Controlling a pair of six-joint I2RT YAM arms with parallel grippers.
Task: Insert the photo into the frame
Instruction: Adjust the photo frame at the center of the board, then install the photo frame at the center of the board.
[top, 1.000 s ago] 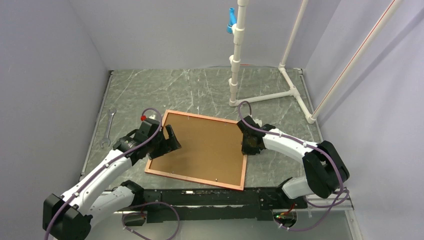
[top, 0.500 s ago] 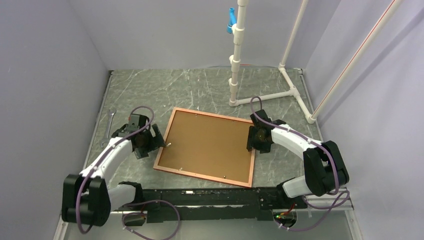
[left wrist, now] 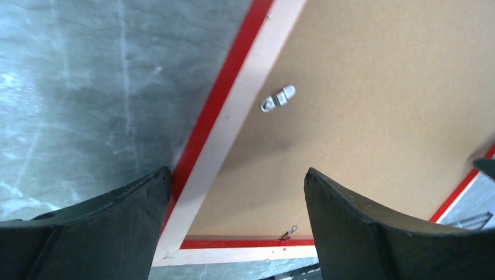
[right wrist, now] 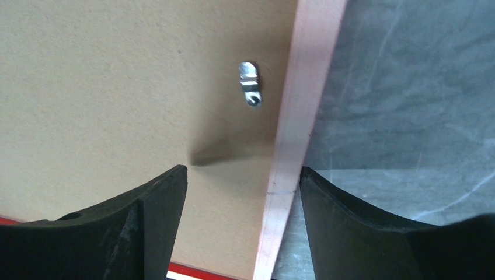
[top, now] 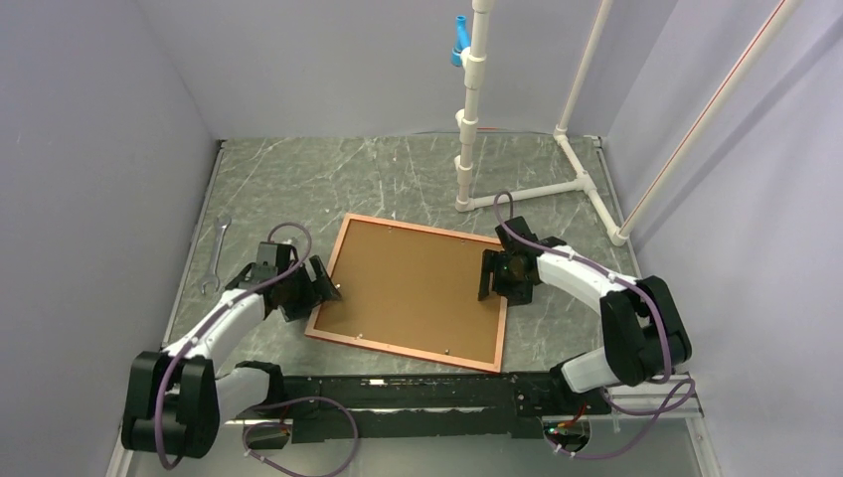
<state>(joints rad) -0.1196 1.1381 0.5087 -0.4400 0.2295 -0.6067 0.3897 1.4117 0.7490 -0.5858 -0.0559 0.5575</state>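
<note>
The frame [top: 398,353] lies flat mid-table, back up, with the brown backing board [top: 413,288] filling it. The photo is hidden. My left gripper [top: 323,288] is open at the frame's left edge. In the left wrist view the left gripper [left wrist: 236,192] straddles the pale, red-edged frame rim [left wrist: 233,116] near a corner, beside a metal clip [left wrist: 278,99]. My right gripper [top: 494,278] is open at the right edge. In the right wrist view the right gripper [right wrist: 242,186] spans the frame rim [right wrist: 297,116] and the backing board [right wrist: 117,87], below a clip [right wrist: 251,83].
A wrench [top: 214,255] lies at the table's left side. A white pipe stand [top: 467,149] with a blue fitting [top: 459,40] rises behind the frame, its feet spreading to the right. Walls close in on three sides. The black base rail [top: 398,397] runs along the near edge.
The frame shifted right and now lies flat. My right gripper opened and let go of the frame's right edge. My left arm lowered at the left edge.
</note>
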